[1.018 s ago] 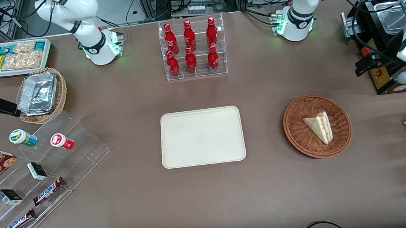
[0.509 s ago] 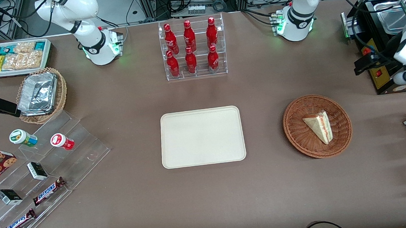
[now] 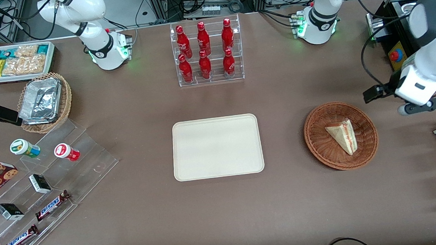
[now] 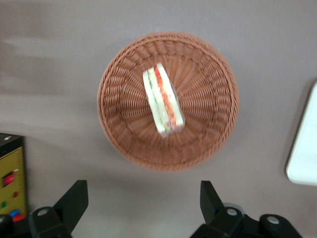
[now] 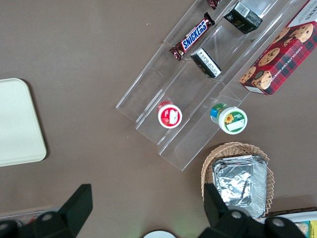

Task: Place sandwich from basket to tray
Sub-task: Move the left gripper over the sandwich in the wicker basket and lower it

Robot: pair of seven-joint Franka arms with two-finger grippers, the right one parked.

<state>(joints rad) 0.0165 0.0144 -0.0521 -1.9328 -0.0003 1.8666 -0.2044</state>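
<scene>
Our black two-finger gripper [image 4: 139, 201], spread wide, hovers beside the reddish-brown wicker basket [image 4: 119, 124] holding the label-less clear-wrapped triangular sandwich [image 4: 163, 101]; the cream rectangular tray [image 3: 217, 146] lies at the basket's nine o'clock.

front: overhead, whole table | wrists: look straight down | shared: basket [image 3: 340, 135] [image 4: 167, 101]

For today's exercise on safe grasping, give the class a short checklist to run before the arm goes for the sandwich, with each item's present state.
1. Sandwich lies in the basket: ok.
2. Gripper fingers open, nothing held: ok.
3. Gripper above the sandwich: not ok; it hangs over the table beside the basket, toward the working arm's end.
4. Nothing lies on the sandwich: ok.
5. Tray bare for the drop: ok.
</scene>
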